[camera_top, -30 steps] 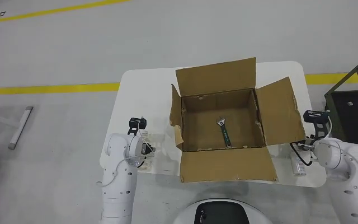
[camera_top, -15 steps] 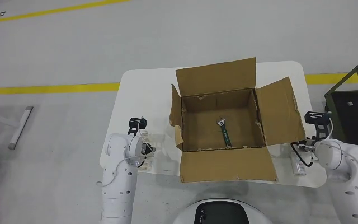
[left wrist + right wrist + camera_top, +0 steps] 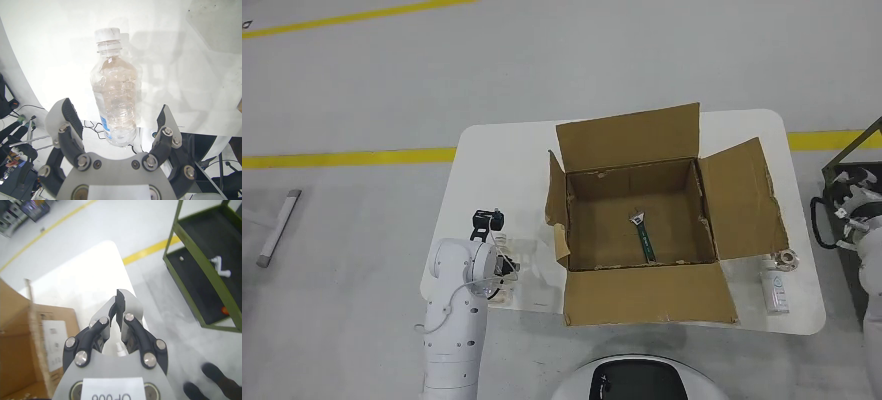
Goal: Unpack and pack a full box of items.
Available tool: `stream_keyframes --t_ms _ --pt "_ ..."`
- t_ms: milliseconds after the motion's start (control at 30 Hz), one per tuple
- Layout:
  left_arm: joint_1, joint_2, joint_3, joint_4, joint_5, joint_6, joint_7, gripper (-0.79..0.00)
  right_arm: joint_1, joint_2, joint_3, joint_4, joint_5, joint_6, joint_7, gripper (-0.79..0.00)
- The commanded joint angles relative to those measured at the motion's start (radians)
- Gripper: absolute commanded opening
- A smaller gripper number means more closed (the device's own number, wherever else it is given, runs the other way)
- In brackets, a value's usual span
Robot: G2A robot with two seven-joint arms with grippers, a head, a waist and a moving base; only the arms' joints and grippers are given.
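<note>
An open cardboard box [image 3: 737, 205] stands mid-table with a green-handled wrench [image 3: 642, 236] lying on its floor. At the table's left end a clear water bottle [image 3: 115, 94] with a white cap lies on its side. My left gripper [image 3: 118, 113] is open, one finger on either side of the bottle's lower half, neither touching it. My right gripper [image 3: 119, 298] is shut on nothing, held off the table's right edge beside the box flap [image 3: 28, 332]. The right arm [image 3: 854, 205] is past the table's right end.
A white tube-like bottle [image 3: 778, 290] and a small metal part [image 3: 785, 262] lie on the table's right end. A green cart [image 3: 198, 266] with a black tray stands on the floor to the right. The left arm [image 3: 472, 268] sits at the left front corner.
The right arm has swung away to the right, off the table, uncovering the white bottle and the small metal part. The left arm and the box have not moved.
</note>
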Motion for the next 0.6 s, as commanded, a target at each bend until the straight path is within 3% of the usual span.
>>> stream_keyframes --t_ms 0,100,200,300,567 --pt "0.0 0.0 0.0 0.0 0.0 0.0 0.0 0.0 0.003 -0.003 -0.034 -0.045 0.058 -0.037 -0.071 -0.785" --pt "0.0 0.0 0.0 0.0 0.0 0.0 0.0 0.0 0.014 -0.002 -0.107 -0.084 0.077 -0.132 -0.098 -0.785" --pt "0.0 0.0 0.0 0.0 0.0 0.0 0.0 0.0 0.052 0.002 -0.198 -0.085 0.061 -0.215 -0.05 -0.785" --pt "0.0 0.0 0.0 0.0 0.0 0.0 0.0 0.0 0.128 0.008 -0.313 -0.001 -0.052 -0.299 0.043 -0.785" --pt "0.0 0.0 0.0 0.0 0.0 0.0 0.0 0.0 0.331 -0.011 -0.62 0.261 -0.214 -0.267 0.264 -0.785"
